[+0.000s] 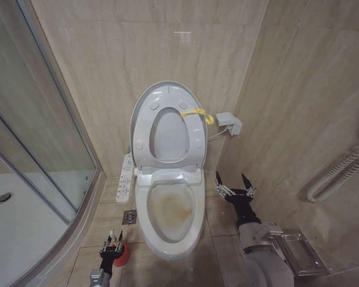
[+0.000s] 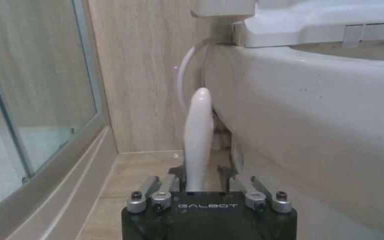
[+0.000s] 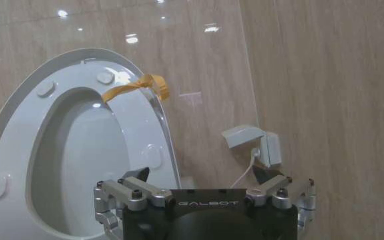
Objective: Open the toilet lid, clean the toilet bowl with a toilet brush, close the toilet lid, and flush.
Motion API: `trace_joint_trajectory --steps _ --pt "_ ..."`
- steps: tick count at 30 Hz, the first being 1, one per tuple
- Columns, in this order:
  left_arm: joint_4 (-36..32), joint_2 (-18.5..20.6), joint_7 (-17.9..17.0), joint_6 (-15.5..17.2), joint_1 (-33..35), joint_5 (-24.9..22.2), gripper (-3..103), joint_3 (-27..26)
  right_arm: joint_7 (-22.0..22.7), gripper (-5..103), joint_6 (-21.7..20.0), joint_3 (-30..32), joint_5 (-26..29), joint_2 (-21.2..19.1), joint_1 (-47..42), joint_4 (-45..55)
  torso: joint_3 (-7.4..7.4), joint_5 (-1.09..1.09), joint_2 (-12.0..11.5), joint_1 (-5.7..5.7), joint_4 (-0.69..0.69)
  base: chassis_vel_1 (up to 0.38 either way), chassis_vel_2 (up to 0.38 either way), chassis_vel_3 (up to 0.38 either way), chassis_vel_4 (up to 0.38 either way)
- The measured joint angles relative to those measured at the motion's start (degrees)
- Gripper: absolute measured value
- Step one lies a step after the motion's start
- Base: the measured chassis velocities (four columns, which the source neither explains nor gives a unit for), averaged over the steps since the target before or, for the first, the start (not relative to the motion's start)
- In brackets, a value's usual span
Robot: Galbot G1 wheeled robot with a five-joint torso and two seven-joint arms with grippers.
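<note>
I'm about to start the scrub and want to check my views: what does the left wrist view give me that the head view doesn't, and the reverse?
Left wrist view alone: a close-up of the toilet brush handle standing upright between the left gripper fingers, close beside the bowl's outer wall.

Head view alone: the stained inside of the toilet bowl, the raised toilet lid, the red brush holder and the open right gripper.

Both: the left gripper, the brush handle, the bowl and the shower glass.
</note>
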Motion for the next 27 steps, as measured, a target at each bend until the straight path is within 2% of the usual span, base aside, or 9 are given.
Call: trace_joint_trajectory --steps 1,7,8,17,27 --pt "-0.12 0.01 0.1 -0.22 0.13 0.06 31 -0.07 0.0 100 0.0 0.0 0.0 0.0 0.0 0.0 0.0 0.0 0.0 0.0 0.0 0.0 0.0 0.0 0.0" --pt "-1.18 0.1 0.8 -1.86 1.46 0.85 31 -0.6 0.0 100 0.0 0.0 0.0 0.0 0.0 0.0 0.0 -0.03 0.0 0.0 0.0 0.0 0.0 0.0 0.0" --pt "-1.6 0.16 0.84 -2.05 1.82 0.96 18 -0.76 0.0 100 0.0 0.0 0.0 0.0 0.0 0.0 0.0 0.0 0.0 0.0 -0.01 0.0 0.0 0.0 0.0" --pt "-5.26 0.17 0.93 -2.61 4.01 1.53 18 -1.36 0.0 100 0.0 0.0 0.0 0.0 0.0 0.0 0.0 0.0 0.0 0.0 0.0 0.0 0.0 0.0 0.0" --pt "-14.42 1.25 0.75 -2.24 8.59 3.39 18 -2.65 0.0 100 0.0 0.0 0.0 0.0 0.0 0.0 0.0 0.0 0.0 0.0 0.0 0.0 0.0 0.0 0.0"
